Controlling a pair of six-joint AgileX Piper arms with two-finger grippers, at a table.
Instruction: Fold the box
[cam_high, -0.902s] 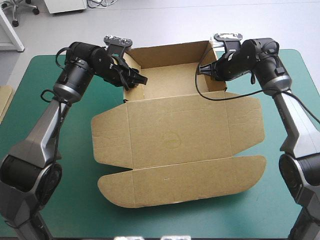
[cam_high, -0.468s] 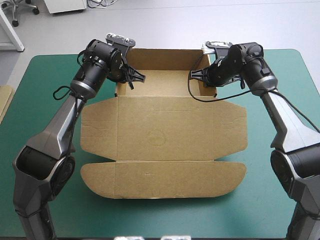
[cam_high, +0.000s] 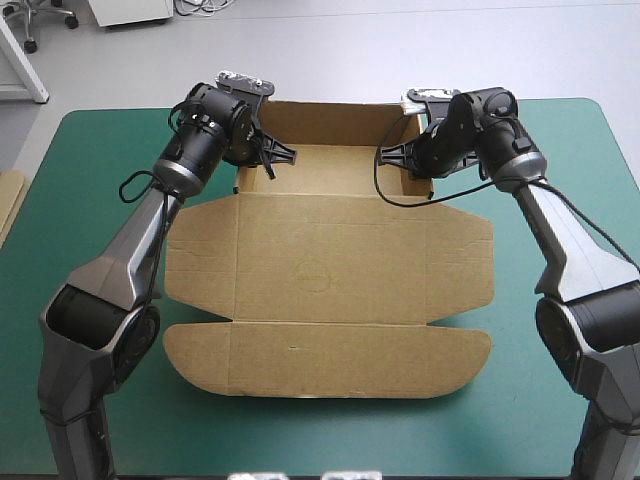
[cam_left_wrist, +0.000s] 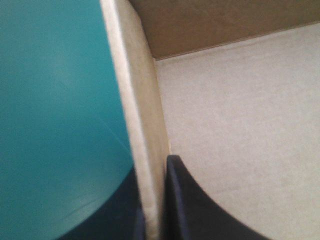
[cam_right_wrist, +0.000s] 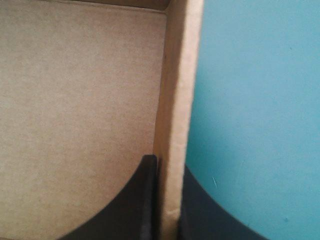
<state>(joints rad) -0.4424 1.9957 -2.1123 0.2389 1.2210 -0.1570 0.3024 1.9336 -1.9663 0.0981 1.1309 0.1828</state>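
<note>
Teal-green surface (cam_high: 80, 180): brown box (cam_high: 330, 260) sits mid-surface. Its tray part is at the far side with walls raised, and the lid panel and flaps lie flat toward the near edge. Left gripper (cam_high: 278, 158) is clamped on the tray's left side wall (cam_left_wrist: 142, 100), one finger inside, one outside. Right gripper (cam_high: 392, 152) is clamped likewise on the right side wall (cam_right_wrist: 177, 100).

Judgement: board is light, stiff across panels, weak at creases. Best held at a wall's top edge near a corner, lightly, or it may buckle.
</note>
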